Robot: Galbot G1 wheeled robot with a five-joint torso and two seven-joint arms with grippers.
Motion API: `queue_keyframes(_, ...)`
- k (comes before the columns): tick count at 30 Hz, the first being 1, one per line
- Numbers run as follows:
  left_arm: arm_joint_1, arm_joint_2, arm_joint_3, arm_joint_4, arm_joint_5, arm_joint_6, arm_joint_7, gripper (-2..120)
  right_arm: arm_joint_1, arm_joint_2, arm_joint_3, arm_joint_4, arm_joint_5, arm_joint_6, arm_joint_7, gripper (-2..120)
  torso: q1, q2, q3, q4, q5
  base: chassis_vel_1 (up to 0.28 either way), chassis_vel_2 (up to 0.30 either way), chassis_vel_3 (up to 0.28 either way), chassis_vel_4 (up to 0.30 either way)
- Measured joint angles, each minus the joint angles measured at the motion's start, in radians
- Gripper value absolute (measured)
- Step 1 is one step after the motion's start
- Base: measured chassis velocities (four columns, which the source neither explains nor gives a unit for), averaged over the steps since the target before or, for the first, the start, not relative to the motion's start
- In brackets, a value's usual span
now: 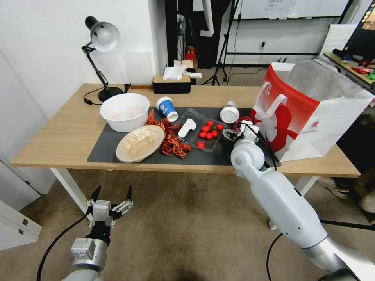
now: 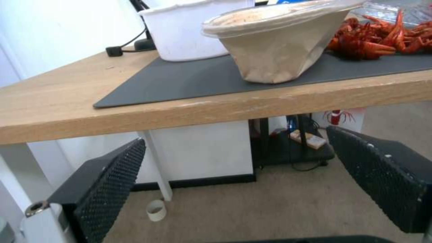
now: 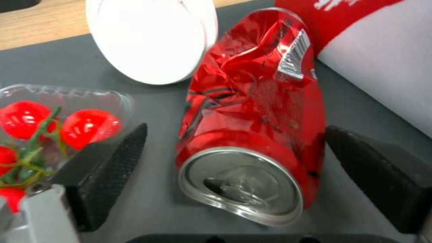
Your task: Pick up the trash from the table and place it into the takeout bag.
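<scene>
A crushed red can (image 3: pixel 256 111) lies on the dark mat (image 1: pixel 105 150) of the table (image 1: pixel 58 140), between the white lidded cup (image 1: pixel 229 112) lying on its side and the takeout bag (image 1: pixel 308 109). My right gripper (image 3: pixel 236 130) is open, one finger on each side of the can, neither pad touching it. A blue-and-white paper cup (image 1: pixel 167 109) lies on its side farther left, and a beige lidded bowl (image 1: pixel 140 143) sits near the table's front edge. My left gripper (image 1: pixel 112 195) hangs open and empty below that edge, over the floor.
A big white bowl (image 1: pixel 125 112) and red crayfish shells (image 1: pixel 172 142) lie on the mat. A clear tray of cherry tomatoes (image 1: pixel 209 132) sits just left of the right gripper. A desk lamp (image 1: pixel 102 43) and a tissue box (image 1: pixel 171 84) stand at the back.
</scene>
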State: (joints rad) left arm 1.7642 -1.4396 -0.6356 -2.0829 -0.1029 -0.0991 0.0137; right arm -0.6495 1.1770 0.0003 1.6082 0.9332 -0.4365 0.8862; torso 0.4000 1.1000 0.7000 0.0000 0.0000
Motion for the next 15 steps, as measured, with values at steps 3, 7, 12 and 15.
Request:
queue_keyframes(3,-0.001,0.001,0.0,0.0,0.0,-0.002,0.0,100,-0.004,0.0,0.005,-0.001,0.0,0.004,0.0,91,0.0,0.0,0.0,-0.0001,0.0,0.0,0.0,0.0,0.0)
queue_keyframes(7,-0.002,0.001,0.002,0.006,0.001,-0.007,0.0,100,-0.011,0.0,0.01,-0.001,0.0,0.008,0.0,82,0.0,0.0,0.0,0.0,-0.0001,0.0,0.0,0.0,0.0)
queue_keyframes(12,-0.007,0.001,0.007,0.012,0.004,-0.01,-0.001,100,-0.024,0.0,0.015,0.004,0.001,0.017,0.003,59,0.0,0.0,0.0,-0.0001,0.0,0.0,0.0,0.0,0.0)
queue_keyframes(15,-0.005,0.001,0.007,0.013,0.004,-0.011,-0.001,100,-0.026,-0.001,0.016,0.007,0.002,0.018,0.004,51,0.0,0.0,0.0,-0.0001,0.0,0.0,0.0,0.0,0.0)
